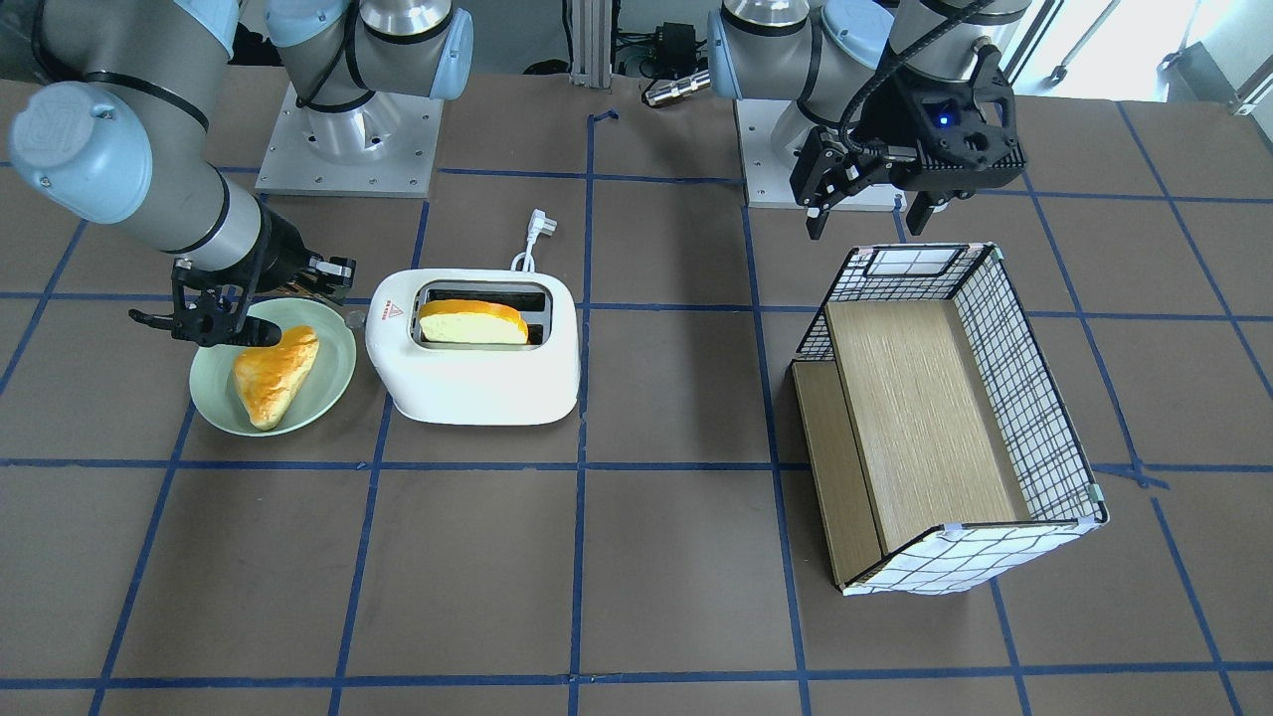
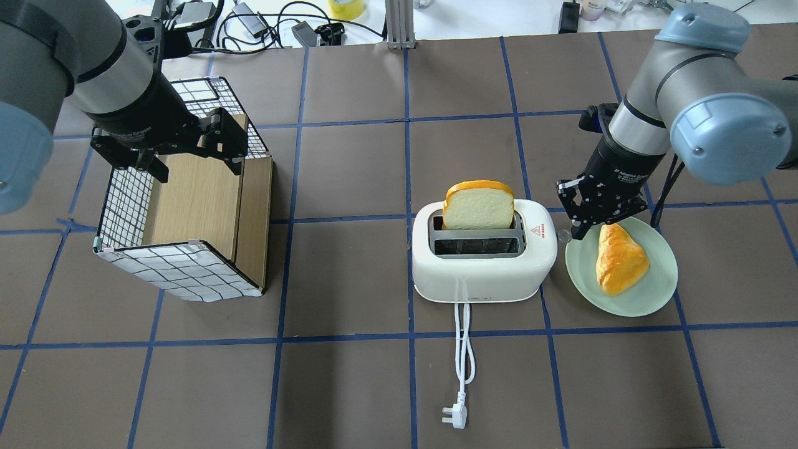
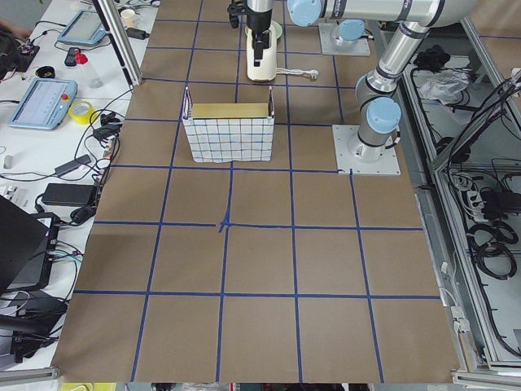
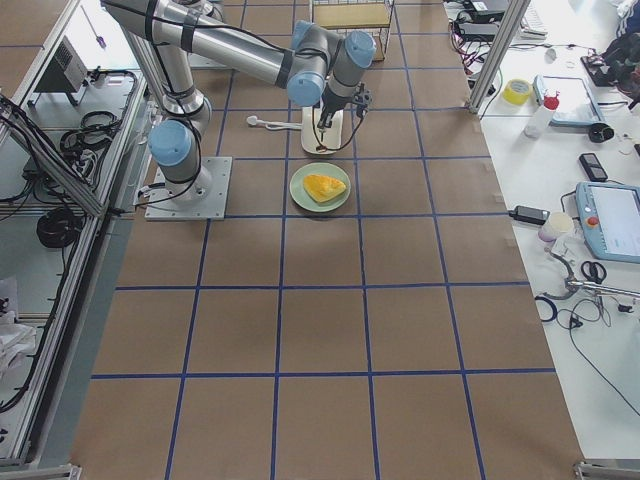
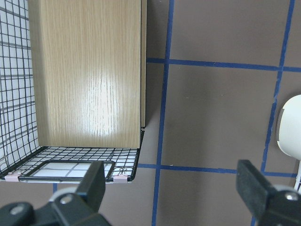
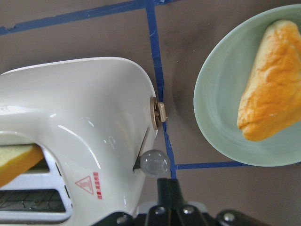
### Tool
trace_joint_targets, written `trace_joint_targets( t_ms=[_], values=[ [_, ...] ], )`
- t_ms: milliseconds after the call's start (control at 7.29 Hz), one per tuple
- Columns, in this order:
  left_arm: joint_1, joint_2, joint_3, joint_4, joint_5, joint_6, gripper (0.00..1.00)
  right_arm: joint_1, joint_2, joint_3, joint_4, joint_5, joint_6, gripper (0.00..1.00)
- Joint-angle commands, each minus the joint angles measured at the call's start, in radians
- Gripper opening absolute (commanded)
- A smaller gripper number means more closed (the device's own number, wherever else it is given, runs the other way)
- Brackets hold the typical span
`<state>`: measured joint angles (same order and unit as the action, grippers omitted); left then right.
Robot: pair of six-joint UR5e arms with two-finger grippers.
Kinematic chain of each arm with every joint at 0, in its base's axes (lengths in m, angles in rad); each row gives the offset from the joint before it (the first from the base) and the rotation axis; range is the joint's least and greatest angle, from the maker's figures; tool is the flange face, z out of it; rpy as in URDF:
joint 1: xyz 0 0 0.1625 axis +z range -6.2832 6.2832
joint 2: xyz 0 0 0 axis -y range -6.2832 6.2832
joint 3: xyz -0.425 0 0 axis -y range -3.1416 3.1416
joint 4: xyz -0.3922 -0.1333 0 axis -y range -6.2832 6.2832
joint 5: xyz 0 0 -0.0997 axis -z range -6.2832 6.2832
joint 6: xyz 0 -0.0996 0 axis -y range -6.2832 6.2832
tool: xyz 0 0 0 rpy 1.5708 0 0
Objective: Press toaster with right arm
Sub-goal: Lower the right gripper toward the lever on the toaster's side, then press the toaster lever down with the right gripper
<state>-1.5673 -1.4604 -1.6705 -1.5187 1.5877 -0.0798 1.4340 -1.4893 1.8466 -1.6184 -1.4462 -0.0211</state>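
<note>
The white two-slot toaster point(image 2: 483, 262) stands mid-table with a bread slice point(image 2: 479, 206) upright in its far slot. It also shows in the front view point(image 1: 477, 383) and in the right wrist view point(image 6: 80, 117). Its small grey lever knob point(image 6: 155, 163) sticks out of the end facing the plate, also seen from overhead point(image 2: 564, 236). My right gripper point(image 2: 578, 231) is shut and empty. It points down at the lever from just above, and in the right wrist view its fingertips point(image 6: 167, 188) sit right beside the knob. I cannot tell whether they touch. My left gripper point(image 2: 193, 163) is open and empty above the box.
A green plate point(image 2: 654, 287) with a golden pastry point(image 2: 617, 259) lies right of the toaster, under my right wrist. The toaster's white cord and plug point(image 2: 455, 416) trail toward the robot. A checked wire-and-wood box point(image 2: 187, 212) stands on the left.
</note>
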Motion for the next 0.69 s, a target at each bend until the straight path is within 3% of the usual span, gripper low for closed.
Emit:
trace_joint_targets(
  t_ms=[0,549],
  values=[
    [0.000,0.000,0.000,0.000,0.000,0.000,1.00,0.000,0.009,0.026,-0.043,0.001,0.001,0.00],
    [0.000,0.000,0.000,0.000,0.000,0.000,1.00,-0.007,0.043,0.029,-0.080,0.023,-0.011,0.00]
  ],
)
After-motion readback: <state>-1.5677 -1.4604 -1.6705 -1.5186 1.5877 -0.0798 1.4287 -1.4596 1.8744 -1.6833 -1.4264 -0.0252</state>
